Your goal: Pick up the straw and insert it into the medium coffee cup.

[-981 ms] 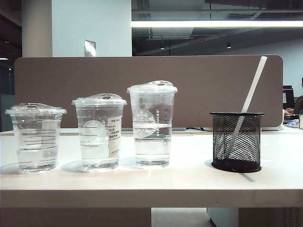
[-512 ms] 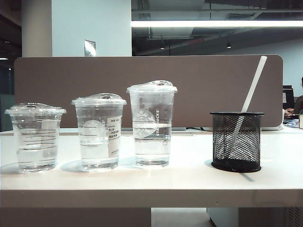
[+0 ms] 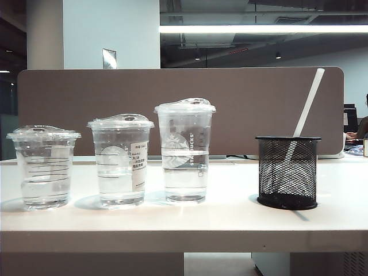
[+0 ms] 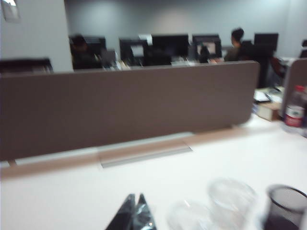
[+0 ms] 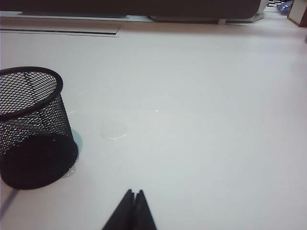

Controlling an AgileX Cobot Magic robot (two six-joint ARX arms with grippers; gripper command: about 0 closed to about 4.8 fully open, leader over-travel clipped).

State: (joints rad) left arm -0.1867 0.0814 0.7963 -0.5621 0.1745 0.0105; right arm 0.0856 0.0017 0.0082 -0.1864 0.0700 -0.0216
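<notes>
The straw is long, thin and white, and leans in a black mesh holder on the right of the table. The medium coffee cup is clear and lidded, has a white label, and stands between a shorter cup and a taller Starbucks cup. Neither arm shows in the exterior view. My left gripper is shut and empty above the table, with two blurred cup lids just beyond it. My right gripper is shut and empty over bare table, beside the mesh holder.
All three cups hold some water. A brown divider panel runs along the table's far edge, with a metal strip at its foot. A water bottle and a box stand past the divider's end.
</notes>
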